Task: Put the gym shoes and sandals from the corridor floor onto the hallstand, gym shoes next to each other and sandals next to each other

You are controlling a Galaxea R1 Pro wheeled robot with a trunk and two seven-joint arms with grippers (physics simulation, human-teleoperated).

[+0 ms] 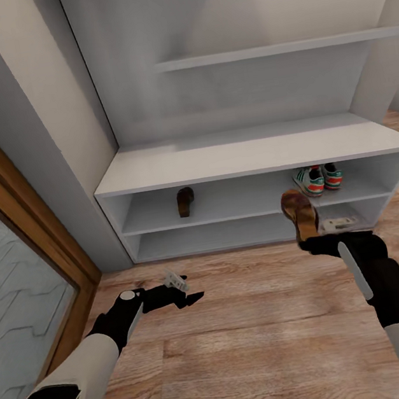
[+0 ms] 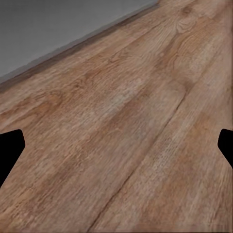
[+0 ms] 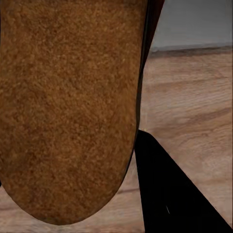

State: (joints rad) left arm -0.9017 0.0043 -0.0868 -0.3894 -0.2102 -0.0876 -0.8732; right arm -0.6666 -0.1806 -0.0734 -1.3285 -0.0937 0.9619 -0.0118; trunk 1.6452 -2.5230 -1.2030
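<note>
The hallstand [image 1: 250, 153] stands ahead, pale grey-white, with two open slots under its bench top. In the upper slot one dark brown sandal [image 1: 186, 201] lies at the left, and the two gym shoes [image 1: 317, 179] sit side by side at the right. My right gripper [image 1: 312, 241] is shut on the second sandal [image 1: 298, 211], held heel-down and upright in front of the slots, right of the middle. In the right wrist view its tan sole [image 3: 68, 107] looms beside one black finger [image 3: 165, 194]. My left gripper [image 1: 188, 299] hangs open and empty over the corridor floor [image 2: 116, 121].
A wood-framed glass door [image 1: 17, 267] stands close on the left, beside a grey wall corner. A wall shelf [image 1: 279, 48] runs above the bench. Wood plank floor [image 1: 260, 338] stretches between me and the rack.
</note>
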